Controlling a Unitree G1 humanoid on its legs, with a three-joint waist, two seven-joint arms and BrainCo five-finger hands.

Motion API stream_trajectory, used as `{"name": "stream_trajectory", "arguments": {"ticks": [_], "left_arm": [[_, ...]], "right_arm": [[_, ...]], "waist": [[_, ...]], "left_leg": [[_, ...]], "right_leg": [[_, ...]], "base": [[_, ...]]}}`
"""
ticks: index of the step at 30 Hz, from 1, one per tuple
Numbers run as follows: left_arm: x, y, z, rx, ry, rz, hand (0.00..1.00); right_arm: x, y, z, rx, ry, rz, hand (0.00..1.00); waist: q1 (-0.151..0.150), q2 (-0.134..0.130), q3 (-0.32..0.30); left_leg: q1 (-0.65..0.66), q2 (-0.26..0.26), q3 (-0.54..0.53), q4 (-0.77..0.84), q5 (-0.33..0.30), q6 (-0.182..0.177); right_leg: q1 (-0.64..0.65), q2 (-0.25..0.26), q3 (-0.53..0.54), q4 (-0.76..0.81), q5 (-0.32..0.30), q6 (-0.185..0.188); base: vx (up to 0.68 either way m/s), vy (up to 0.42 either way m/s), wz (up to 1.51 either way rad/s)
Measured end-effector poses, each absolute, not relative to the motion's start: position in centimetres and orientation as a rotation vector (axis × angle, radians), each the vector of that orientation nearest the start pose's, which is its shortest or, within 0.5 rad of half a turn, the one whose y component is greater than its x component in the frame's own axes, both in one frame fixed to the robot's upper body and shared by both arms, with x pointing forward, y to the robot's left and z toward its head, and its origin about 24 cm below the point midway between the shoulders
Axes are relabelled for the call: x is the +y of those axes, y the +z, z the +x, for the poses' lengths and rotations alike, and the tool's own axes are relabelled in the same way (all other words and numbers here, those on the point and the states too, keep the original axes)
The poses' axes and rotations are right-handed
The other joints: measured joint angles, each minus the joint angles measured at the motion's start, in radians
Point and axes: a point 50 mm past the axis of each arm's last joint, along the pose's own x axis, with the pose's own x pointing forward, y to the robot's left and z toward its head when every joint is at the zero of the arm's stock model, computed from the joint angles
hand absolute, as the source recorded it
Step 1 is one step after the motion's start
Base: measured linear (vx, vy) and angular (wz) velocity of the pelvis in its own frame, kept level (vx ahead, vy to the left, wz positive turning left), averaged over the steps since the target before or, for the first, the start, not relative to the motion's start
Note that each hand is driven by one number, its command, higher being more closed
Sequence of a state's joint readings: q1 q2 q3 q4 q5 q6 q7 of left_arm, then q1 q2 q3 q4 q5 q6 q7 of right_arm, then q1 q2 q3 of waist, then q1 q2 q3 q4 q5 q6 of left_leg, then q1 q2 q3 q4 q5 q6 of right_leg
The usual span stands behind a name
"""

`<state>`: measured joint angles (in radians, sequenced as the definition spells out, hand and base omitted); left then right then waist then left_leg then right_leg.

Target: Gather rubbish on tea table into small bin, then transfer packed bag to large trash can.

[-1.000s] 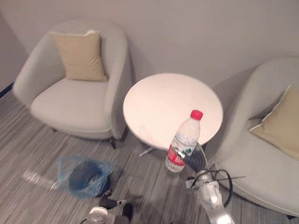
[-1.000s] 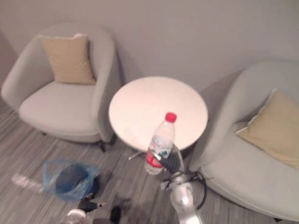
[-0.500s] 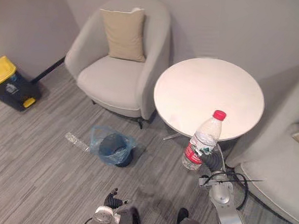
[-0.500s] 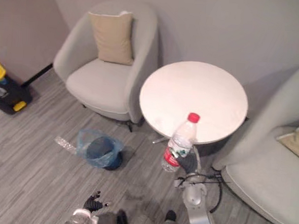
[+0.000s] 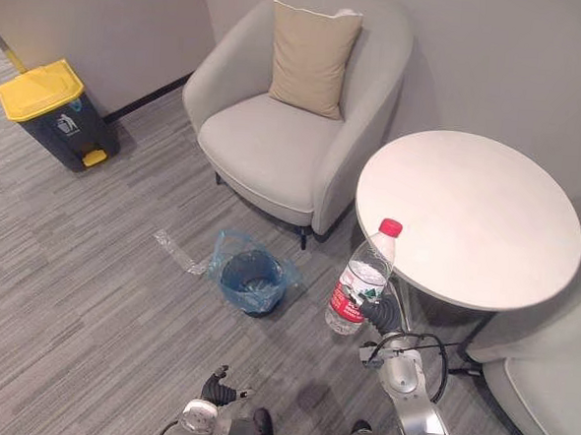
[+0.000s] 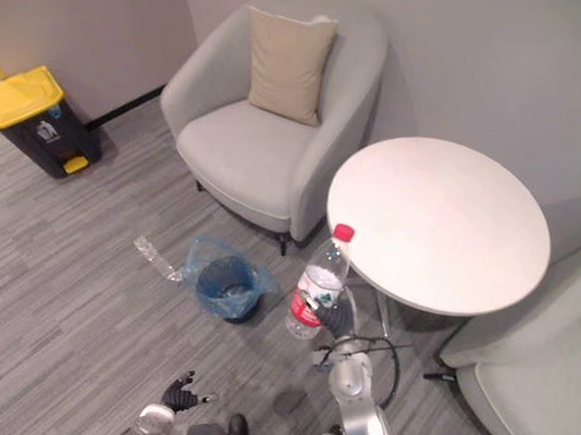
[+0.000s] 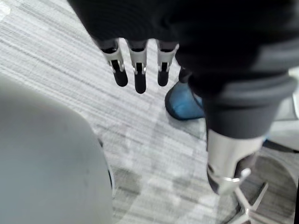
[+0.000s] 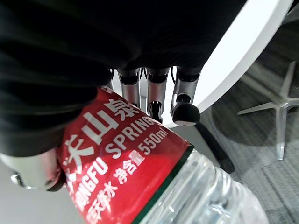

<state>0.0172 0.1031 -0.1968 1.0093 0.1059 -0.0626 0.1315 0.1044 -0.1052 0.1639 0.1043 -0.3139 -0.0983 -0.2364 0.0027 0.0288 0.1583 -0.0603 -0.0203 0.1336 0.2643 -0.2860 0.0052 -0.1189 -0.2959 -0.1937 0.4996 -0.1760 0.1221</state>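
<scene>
1. Floor (image 5: 88, 294): grey striped carpet. All the furniture stands on it.
2. Armchair (image 5: 275, 152): pale grey, far centre, against the wall. A second chair (image 5: 546, 401) shows partly at near right.
3. Table (image 5: 468, 219): round, white top, right of the armchair and just beside its arm. The top is bare.
4. Trash can (image 5: 58, 117): dark body, yellow lid shut, far left by the wall, well apart from the table.
5. Cushion (image 5: 313, 53): tan, upright against the armchair's back.
6. Bin (image 5: 251, 284): small and dark, lined with a blue bag whose rim stands loose around it. It stands on the floor near the armchair's front, left of the table. Contents cannot be made out.
7. Bottle (image 5: 362, 279): clear plastic, red cap, red label, nearly upright. It is held off the floor at the table's near-left edge, right of the bin and apart from it.
8. Right hand (image 5: 383, 317): grips the bottle low, at the label. Its fingers (image 8: 157, 93) are curled round the far side of the label.
9. Left hand (image 5: 217, 385): low at near left, over bare carpet. Its fingers (image 7: 138, 70) are straight, slightly apart, and hold nothing.
10. Wrapper (image 5: 175, 252): a clear strip, flat on the carpet just left of the bin.
</scene>
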Motion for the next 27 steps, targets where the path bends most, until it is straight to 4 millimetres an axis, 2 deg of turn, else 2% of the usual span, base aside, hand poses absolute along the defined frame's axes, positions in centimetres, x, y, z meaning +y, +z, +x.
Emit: {"name": "stream_trajectory", "arguments": {"ticks": [1, 2, 3, 5, 6, 7, 8, 9, 10, 11, 12, 13, 14, 16, 18, 19, 20, 21, 22, 24, 27], "left_arm": [[16.8, -14.9, 13.4, 0.938, -0.064, 0.337, 0.0], [16.9, -14.9, 13.5, 0.941, -0.059, 0.339, 0.0], [17.2, -14.9, 13.4, 0.947, -0.051, 0.342, 0.0], [17.2, -14.9, 13.7, 0.942, -0.053, 0.343, 0.0], [17.0, -15.1, 13.3, 0.963, -0.058, 0.339, 0.0], [17.0, -15.2, 13.2, 0.968, -0.058, 0.339, 0.0], [16.3, -15.3, 13.2, 0.973, -0.065, 0.321, 0.0], [15.5, -15.2, 13.4, 0.959, -0.073, 0.3, 0.0], [15.5, -15.2, 13.4, 0.954, -0.076, 0.303, 0.0], [15.4, -15.2, 13.5, 0.949, -0.083, 0.31, 0.0], [15.5, -15.2, 13.5, 0.952, -0.079, 0.31, 0.0], [15.6, -15.2, 13.5, 0.952, -0.076, 0.31, 0.0], [15.7, -15.1, 13.6, 0.941, -0.076, 0.316, 0.0], [15.8, -14.7, 14.0, 0.913, -0.075, 0.32, 0.0], [15.6, -14.6, 14.3, 0.899, -0.077, 0.317, 0.0], [15.6, -14.6, 14.3, 0.899, -0.078, 0.317, 0.0], [15.6, -14.6, 14.3, 0.899, -0.078, 0.318, 0.0], [15.5, -14.6, 14.3, 0.899, -0.081, 0.319, 0.0], [15.5, -14.6, 14.2, 0.901, -0.082, 0.324, 0.0], [16.3, -14.6, 14.1, 0.906, -0.083, 0.352, 0.0], [16.8, -14.7, 13.9, 0.917, -0.077, 0.364, 0.0]], "right_arm": [[-14.8, 0.4, 22.5, 0.051, -0.045, -0.428, 1.0], [-14.7, 0.2, 22.5, 0.055, -0.036, -0.429, 1.0], [-14.4, -0.3, 22.5, 0.071, -0.018, -0.434, 1.0], [-14.4, -0.9, 22.6, 0.097, -0.01, -0.441, 1.0], [-14.7, -1.3, 22.3, 0.119, -0.018, -0.444, 1.0], [-14.8, -1.3, 22.2, 0.123, -0.021, -0.443, 1.0], [-15.5, -1.4, 21.8, 0.129, -0.031, -0.457, 1.0], [-16.0, -1.3, 21.9, 0.13, -0.038, -0.477, 1.0], [-16.1, -1.2, 22.0, 0.126, -0.04, -0.478, 1.0], [-16.3, -1.0, 22.2, 0.119, -0.052, -0.475, 1.0], [-16.6, -0.9, 22.3, 0.118, -0.067, -0.473, 1.0], [-16.7, -1.0, 22.2, 0.122, -0.073, -0.472, 1.0], [-17.0, -1.2, 21.9, 0.135, -0.083, -0.47, 1.0], [-16.9, -1.1, 22.0, 0.128, -0.08, -0.47, 1.0], [-16.9, -0.7, 22.5, 0.106, -0.079, -0.472, 1.0], [-16.9, -0.7, 22.5, 0.107, -0.08, -0.472, 1.0], [-16.9, -0.7, 22.4, 0.11, -0.079, -0.472, 1.0], [-16.9, -0.8, 22.3, 0.113, -0.079, -0.473, 1.0], [-16.8, -1.1, 22.2, 0.129, -0.082, -0.468, 1.0], [-16.1, -1.3, 21.9, 0.138, -0.071, -0.442, 1.0], [-15.2, -1.4, 21.8, 0.137, -0.043, -0.435, 1.0]], "waist": [[-0.006, 0.005, 0.003], [-0.012, 0.004, 0.005], [-0.014, 0.011, 0.011], [-0.015, 0.021, 0.019], [-0.022, 0.016, 0.018], [-0.022, 0.003, 0.013], [-0.033, 0.024, 0.02], [-0.023, 0.047, 0.018], [-0.022, 0.048, 0.02], [-0.024, 0.048, 0.02], [-0.029, 0.042, 0.025], [-0.029, 0.038, 0.027], [-0.03, 0.024, 0.033], [-0.027, 0.007, 0.037], [-0.022, 0.01, 0.034], [-0.022, 0.015, 0.034], [-0.021, 0.023, 0.032], [-0.021, 0.027, 0.031], [-0.019, 0.017, 0.027], [-0.015, -0.002, 0.016], [-0.011, 0.004, 0.015]], "left_leg": [[0.028, 0.007, -0.037, -0.008, -0.003, 0.006], [0.043, 0.021, -0.062, -0.018, -0.005, 0.01], [0.071, 0.049, -0.105, -0.038, -0.005, 0.01], [0.106, 0.078, -0.141, -0.061, -0.004, 0.009], [0.122, 0.08, -0.181, -0.059, -0.005, 0.004], [0.129, 0.068, -0.191, -0.058, -0.007, -0.008], [0.152, 0.069, -0.229, -0.04, -0.033, -0.05], [0.125, 0.09, -0.225, -0.007, -0.018, -0.074], [0.121, 0.09, -0.225, 0.0, -0.005, -0.088], [0.112, 0.092, -0.224, 0.022, 0.021, -0.117], [0.088, 0.094, -0.209, 0.104, 0.041, -0.141], [0.08, 0.098, -0.193, 0.139, 0.043, -0.143], [0.058, 0.12, -0.109, 0.22, 0.022, -0.13], [0.018, 0.161, 0.016, 0.278, -0.004, -0.102], [-0.043, 0.195, 0.075, 0.219, 0.001, -0.091], [-0.05, 0.205, 0.076, 0.171, 0.014, -0.079], [-0.046, 0.223, 0.071, 0.053, 0.114, -0.076], [-0.045, 0.225, 0.061, 0.034, 0.137, -0.119], [-0.025, 0.199, 0.044, 0.007, 0.135, -0.137], [-0.021, 0.157, 0.053, -0.021, 0.142, -0.126], [0.009, 0.123, 0.079, -0.046, 0.148, -0.115]], "right_leg": [[-0.077, 0.016, 0.068, 0.146, -0.024, -0.035], [-0.103, 0.071, 0.105, 0.167, -0.073, -0.037], [-0.148, 0.171, 0.119, 0.148, -0.103, -0.064], [-0.195, 0.265, 0.12, 0.089, -0.097, -0.088], [-0.216, 0.318, 0.133, -0.078, -0.041, -0.1], [-0.206, 0.319, 0.142, -0.144, 0.013, -0.102], [-0.187, 0.319, 0.125, -0.174, 0.133, -0.157], [-0.18, 0.318, 0.111, -0.166, 0.124, -0.17], [-0.178, 0.316, 0.108, -0.166, 0.119, -0.174], [-0.157, 0.31, 0.09, -0.175, 0.109, -0.184], [-0.102, 0.302, 0.083, -0.204, 0.102, -0.191], [-0.08, 0.298, 0.083, -0.219, 0.1, -0.194], [-0.008, 0.287, 0.081, -0.263, 0.097, -0.195], [0.053, 0.268, 0.064, -0.308, 0.093, -0.19], [0.065, 0.248, 0.049, -0.323, 0.074, -0.158], [0.067, 0.245, 0.044, -0.321, 0.073, -0.155], [0.073, 0.243, 0.039, -0.309, 0.058, -0.128], [0.076, 0.245, 0.039, -0.307, 0.053, -0.119], [0.082, 0.233, 0.052, -0.314, 0.054, -0.092], [0.088, 0.198, 0.063, -0.351, 0.072, -0.062], [0.102, 0.169, 0.089, -0.369, 0.085, -0.041]], "base": [[0.32, 0.013, 0.7], [0.41, -0.071, 0.94], [0.42, -0.141, 0.74], [0.37, -0.13, 0.75], [0.31, -0.099, 0.84], [0.41, -0.129, 1.11], [0.41, -0.083, 0.79], [0.39, -0.086, 0.69], [0.35, -0.078, 0.42], [0.38, -0.111, 0.6], [0.31, -0.088, 0.67], [0.32, -0.039, 0.85], [0.14, -0.001, 0.63], [0.16, 0.035, 0.55], [0.1, 0.121, 0.33], [0.07, 0.199, 0.26], [0.04, 0.178, 0.16], [0.06, 0.24, 0.13], [0.05, 0.223, 0.09], [0.03, 0.22, 0.04], [0.0, 0.155, -0.16]]}}
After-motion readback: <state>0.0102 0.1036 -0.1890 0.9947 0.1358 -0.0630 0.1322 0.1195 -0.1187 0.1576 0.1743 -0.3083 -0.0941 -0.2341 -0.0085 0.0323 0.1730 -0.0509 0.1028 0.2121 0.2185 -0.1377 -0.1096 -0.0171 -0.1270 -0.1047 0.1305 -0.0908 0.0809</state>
